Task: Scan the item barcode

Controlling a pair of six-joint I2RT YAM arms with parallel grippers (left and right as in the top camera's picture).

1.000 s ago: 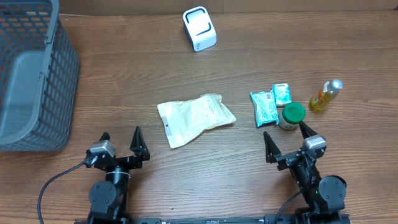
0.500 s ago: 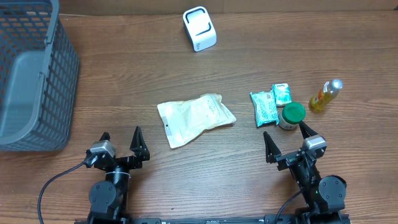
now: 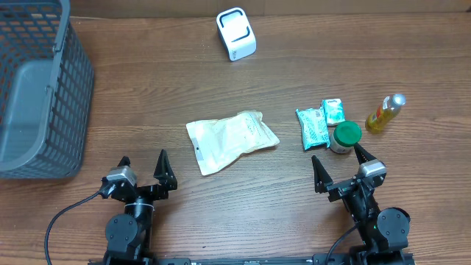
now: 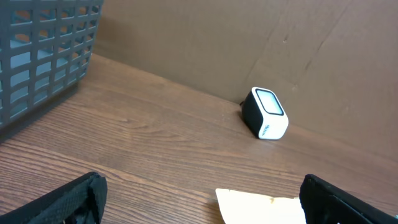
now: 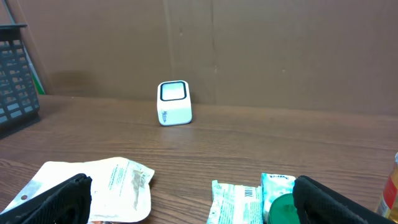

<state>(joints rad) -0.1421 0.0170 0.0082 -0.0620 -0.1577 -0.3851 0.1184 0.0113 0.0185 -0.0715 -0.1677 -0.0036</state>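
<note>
Overhead: wooden surface [image 3: 147, 81]; basket [image 3: 37, 88] at ten o'clock, scanner [image 3: 236, 34] at twelve, pouch [image 3: 231, 140] in the centre. Left pincer [image 3: 143, 159] and right pincer [image 3: 337, 156] both released, empty. Left wrist: a brown wall [image 4: 186, 43], probably cardboard, behind the scanner. Right wrist: the same wall. Nothing has moved since the earlier frame.

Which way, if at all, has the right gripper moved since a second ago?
No. In the overhead view the right gripper sits in the same spot just below the green-lidded jar, no shift either way, its jaws open and empty.
</note>
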